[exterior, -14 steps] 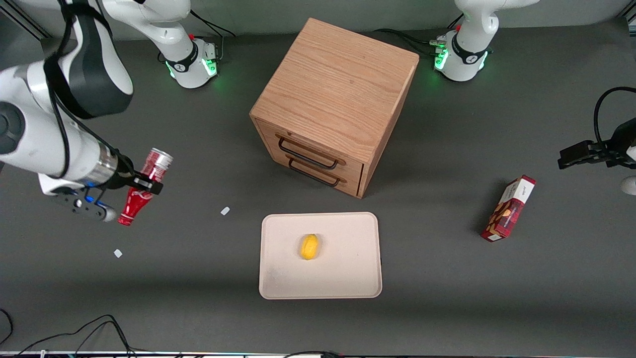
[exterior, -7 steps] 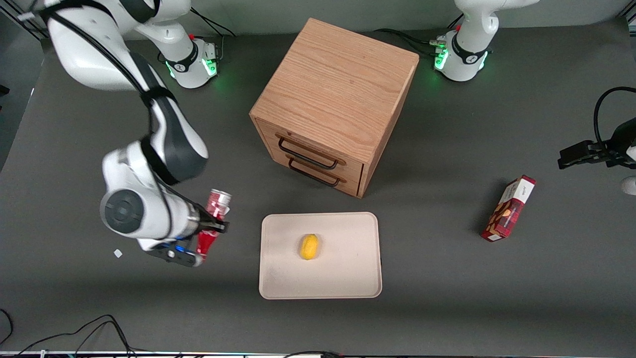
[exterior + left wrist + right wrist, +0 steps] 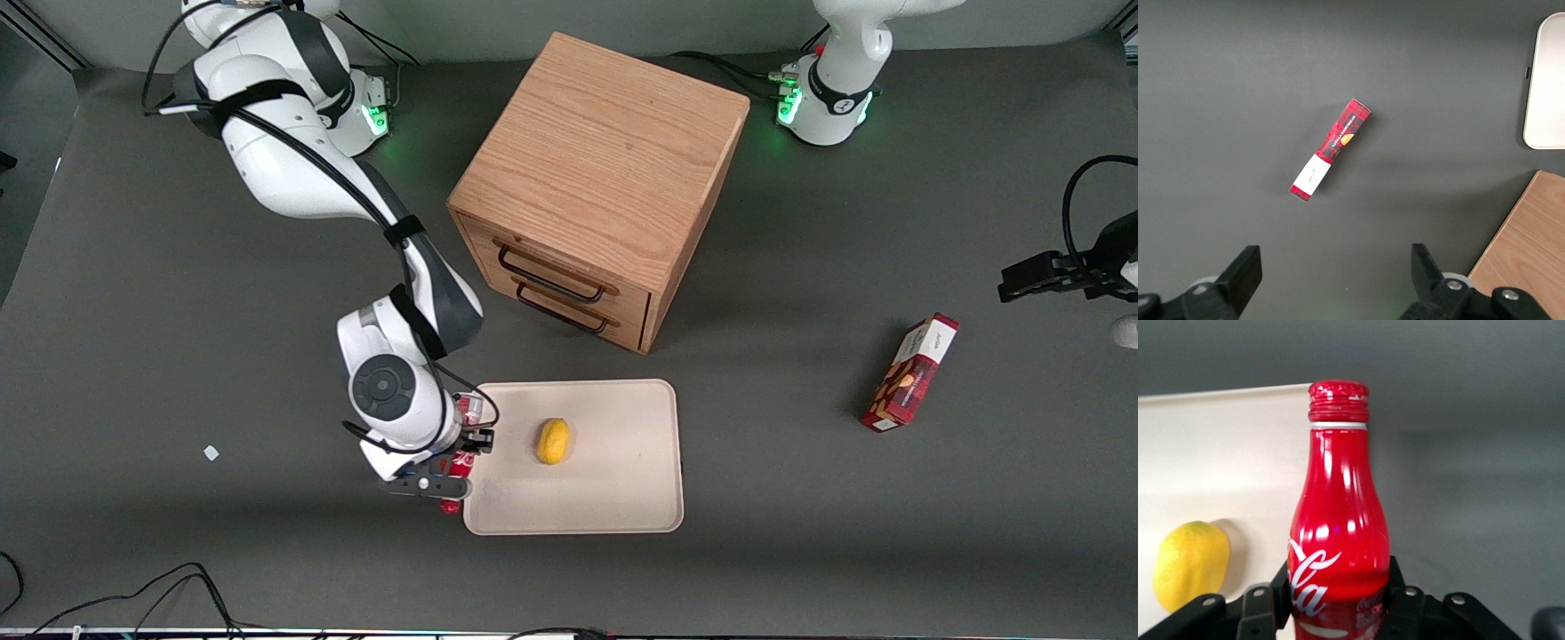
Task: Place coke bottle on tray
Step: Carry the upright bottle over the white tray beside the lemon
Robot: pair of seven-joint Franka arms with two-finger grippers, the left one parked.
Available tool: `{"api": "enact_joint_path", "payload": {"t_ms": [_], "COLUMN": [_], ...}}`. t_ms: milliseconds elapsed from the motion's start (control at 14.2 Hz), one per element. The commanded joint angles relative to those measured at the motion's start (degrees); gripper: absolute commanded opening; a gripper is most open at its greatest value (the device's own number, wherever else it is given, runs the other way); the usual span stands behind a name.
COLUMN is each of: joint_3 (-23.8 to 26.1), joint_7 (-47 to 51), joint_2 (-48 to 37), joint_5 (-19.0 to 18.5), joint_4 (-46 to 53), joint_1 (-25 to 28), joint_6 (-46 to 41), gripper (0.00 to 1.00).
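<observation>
The gripper point(image 3: 464, 442) clamps the glossy red coke bottle point(image 3: 460, 462) by its smooth body, above the edge of the flat beige tray point(image 3: 613, 498) toward the working arm's end; a dimpled yellow lemon point(image 3: 553, 441) lies on the matte tray; an oak-grained drawer cabinet point(image 3: 597, 187) stands farther from the camera than the tray.

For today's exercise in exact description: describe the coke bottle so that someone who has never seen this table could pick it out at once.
Start at the wooden drawer cabinet; nearer the front camera lies the beige tray with a lemon on it. At the tray's edge toward the working arm, the gripper holds the coke bottle. It is slim, glossy red with white script and a red cap, unlike the flat red snack box.
</observation>
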Motion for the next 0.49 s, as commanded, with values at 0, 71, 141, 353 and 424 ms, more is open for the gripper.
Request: {"api": "enact_joint_path", "payload": {"t_ms": [0, 71, 141, 353, 424], "joint_3": [-0.5, -0.6, -0.6, -0.6, -0.6], "joint_7": [-4.0, -4.0, -4.0, -4.0, -4.0], "joint_2": [4.7, 5.6, 6.2, 7.2, 7.5], "joint_5": [-0.7, -0.7, -0.8, -0.7, -0.7], "joint_4": [5.2, 5.5, 5.5, 5.5, 5.4], "joint_1": [0.8, 1.0, 1.4, 1.4, 1.4], "joint_6": [2.5, 3.4, 4.1, 5.4, 5.6], "gripper": [0.00, 0.00, 0.00, 0.00, 0.00]}}
